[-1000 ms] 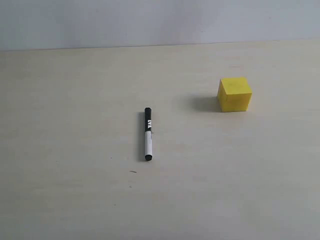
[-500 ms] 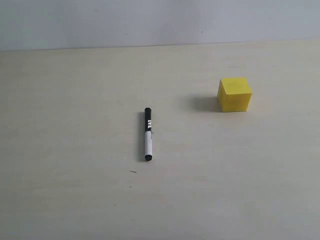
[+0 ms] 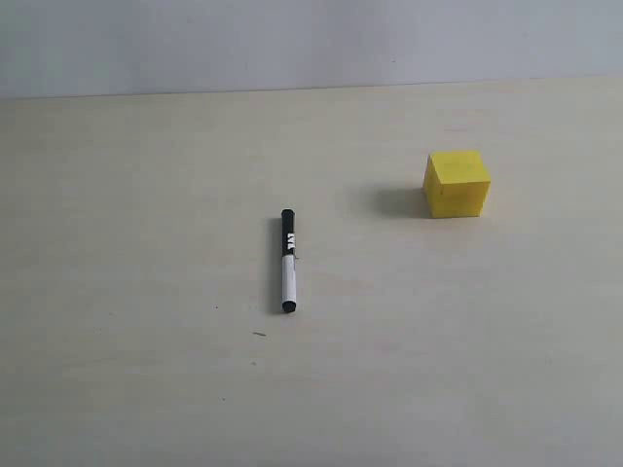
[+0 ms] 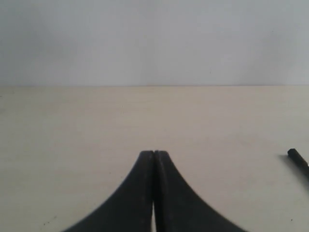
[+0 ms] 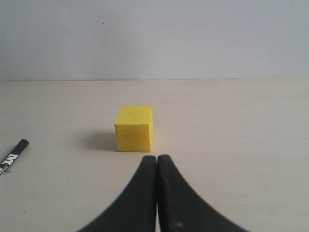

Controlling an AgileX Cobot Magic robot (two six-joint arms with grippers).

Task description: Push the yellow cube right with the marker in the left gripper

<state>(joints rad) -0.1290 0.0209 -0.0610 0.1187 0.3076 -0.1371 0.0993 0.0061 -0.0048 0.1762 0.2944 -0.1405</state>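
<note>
Exterior view: one marker [image 3: 288, 261] lies mid-frame on the tabletop [image 3: 146, 195], one yellow cube [image 3: 457, 183] upper right. Left wrist view: my left end effector [image 4: 153, 153] is pressed together, the marker's tip nearby. Right wrist view: my right end effector [image 5: 157, 157] is together too, the yellow cube just ahead.

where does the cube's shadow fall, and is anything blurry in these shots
Exterior view: even, soft light; the cube throws a faint shadow to its left; cube and marker are sharp, no glare. Left wrist view: the left claw is soft-edged, the marker cut off at the frame edge. Right wrist view: the right claw is blurred, the cube crisp.
</note>
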